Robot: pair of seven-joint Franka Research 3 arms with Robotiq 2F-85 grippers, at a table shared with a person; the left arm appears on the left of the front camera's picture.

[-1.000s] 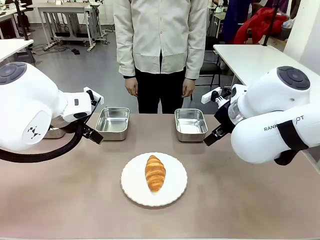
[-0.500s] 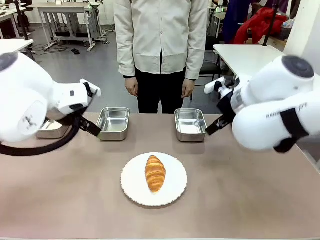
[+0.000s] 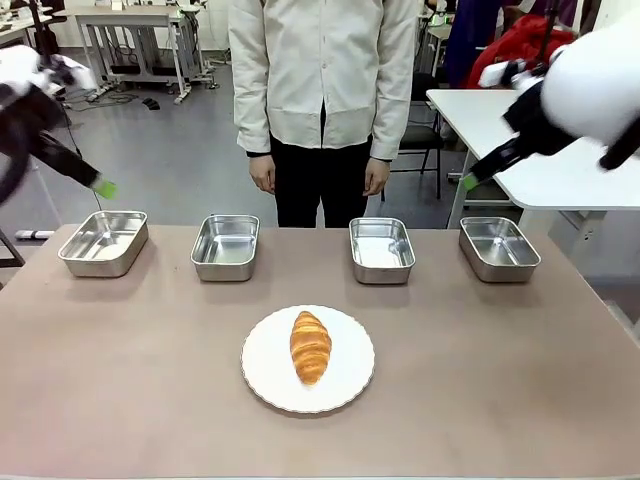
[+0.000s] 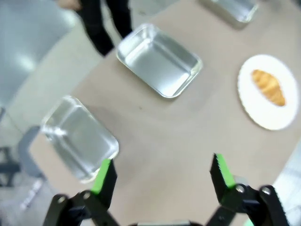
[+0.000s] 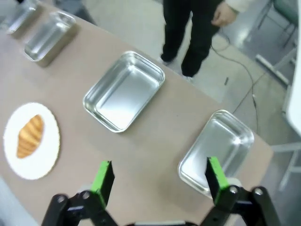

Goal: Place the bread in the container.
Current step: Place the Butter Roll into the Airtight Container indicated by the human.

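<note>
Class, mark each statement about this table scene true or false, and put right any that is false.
1. The croissant lies on the white plate. True.
2. The left gripper holds the croissant. False: its jaws stand open and empty, raised above the table.
3. Four steel trays stand in a row beyond the plate. True.
4. One tray has bread in it. False: all four are empty.
5. The right gripper has its jaws open. True.
6. The person is touching a tray. False: both hands hang by the person's sides.
</note>
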